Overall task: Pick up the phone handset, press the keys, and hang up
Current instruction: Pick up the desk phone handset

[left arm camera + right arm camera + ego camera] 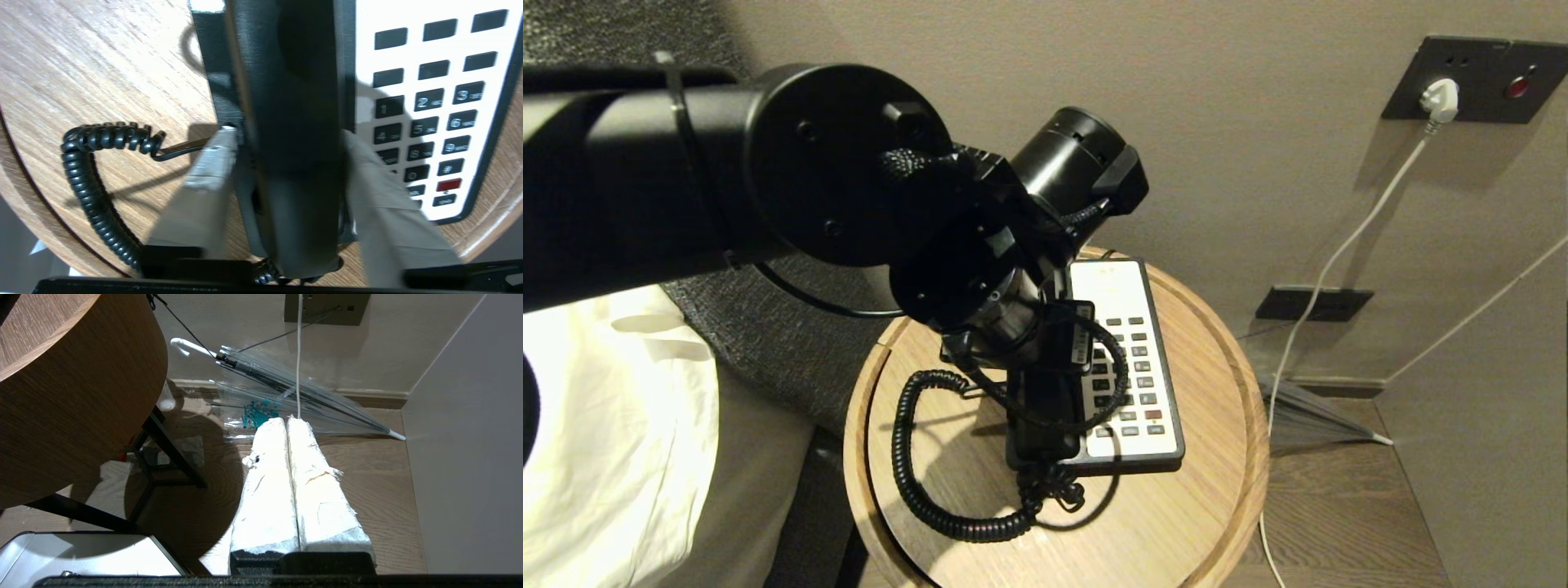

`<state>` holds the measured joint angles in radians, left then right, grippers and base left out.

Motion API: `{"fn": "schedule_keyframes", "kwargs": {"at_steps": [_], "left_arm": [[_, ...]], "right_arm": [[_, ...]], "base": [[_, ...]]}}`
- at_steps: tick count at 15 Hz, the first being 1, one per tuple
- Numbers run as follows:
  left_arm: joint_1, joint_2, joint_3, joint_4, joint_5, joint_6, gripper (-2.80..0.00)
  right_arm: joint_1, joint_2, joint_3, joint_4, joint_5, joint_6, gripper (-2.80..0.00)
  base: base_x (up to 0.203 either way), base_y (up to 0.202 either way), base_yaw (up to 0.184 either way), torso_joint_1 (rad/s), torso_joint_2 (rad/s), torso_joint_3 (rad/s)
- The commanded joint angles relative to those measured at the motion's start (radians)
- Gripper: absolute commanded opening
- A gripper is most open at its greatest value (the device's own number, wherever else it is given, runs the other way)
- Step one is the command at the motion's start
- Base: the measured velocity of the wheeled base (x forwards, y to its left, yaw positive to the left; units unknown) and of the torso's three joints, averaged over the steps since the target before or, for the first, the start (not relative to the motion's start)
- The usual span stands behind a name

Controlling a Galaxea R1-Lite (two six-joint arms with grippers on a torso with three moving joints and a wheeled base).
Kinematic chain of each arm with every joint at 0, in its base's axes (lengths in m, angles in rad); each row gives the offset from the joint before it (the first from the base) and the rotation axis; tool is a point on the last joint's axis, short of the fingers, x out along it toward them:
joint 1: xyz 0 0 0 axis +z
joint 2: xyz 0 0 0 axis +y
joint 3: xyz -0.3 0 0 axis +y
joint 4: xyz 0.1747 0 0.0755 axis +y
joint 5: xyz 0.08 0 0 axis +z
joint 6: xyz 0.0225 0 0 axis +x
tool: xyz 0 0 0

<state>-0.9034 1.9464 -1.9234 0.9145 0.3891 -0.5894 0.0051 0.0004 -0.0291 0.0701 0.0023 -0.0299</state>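
The black phone handset (1041,425) lies along the left side of the phone base (1131,294), whose white face carries the dark keys (1135,367). My left gripper (1045,384) comes down on it from above, mostly hidden under my own wrist. In the left wrist view the handset (294,102) fills the gap of the left gripper (286,134). Both grey fingers (204,188) press against its sides, and it still rests on the base beside the keys (433,126). My right gripper (288,420) hangs shut and empty over the floor beside the table.
A black coiled cord (907,457) loops over the round wooden table (1225,457) left of the phone. White bedding (613,433) lies at the left. A white cable (1339,253) runs down from a wall socket (1478,77). A clear umbrella (286,388) lies on the floor.
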Motion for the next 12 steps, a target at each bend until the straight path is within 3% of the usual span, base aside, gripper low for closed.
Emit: {"fn": "schedule_keyframes", "kwargs": {"at_steps": [1, 12], "left_arm": [[0.0, -0.001, 0.0, 0.006, 0.004, -0.004, -2.8], [-0.011, -0.026, 0.0, 0.006, 0.005, -0.006, -2.8]], "right_arm": [[0.001, -0.008, 0.0, 0.001, 0.001, -0.001, -2.8], [0.001, -0.008, 0.0, 0.001, 0.001, -0.001, -2.8]], "base": [[0.0, 0.0, 0.0, 0.0, 0.0, 0.0], [0.0, 0.0, 0.0, 0.0, 0.0, 0.0]]}}
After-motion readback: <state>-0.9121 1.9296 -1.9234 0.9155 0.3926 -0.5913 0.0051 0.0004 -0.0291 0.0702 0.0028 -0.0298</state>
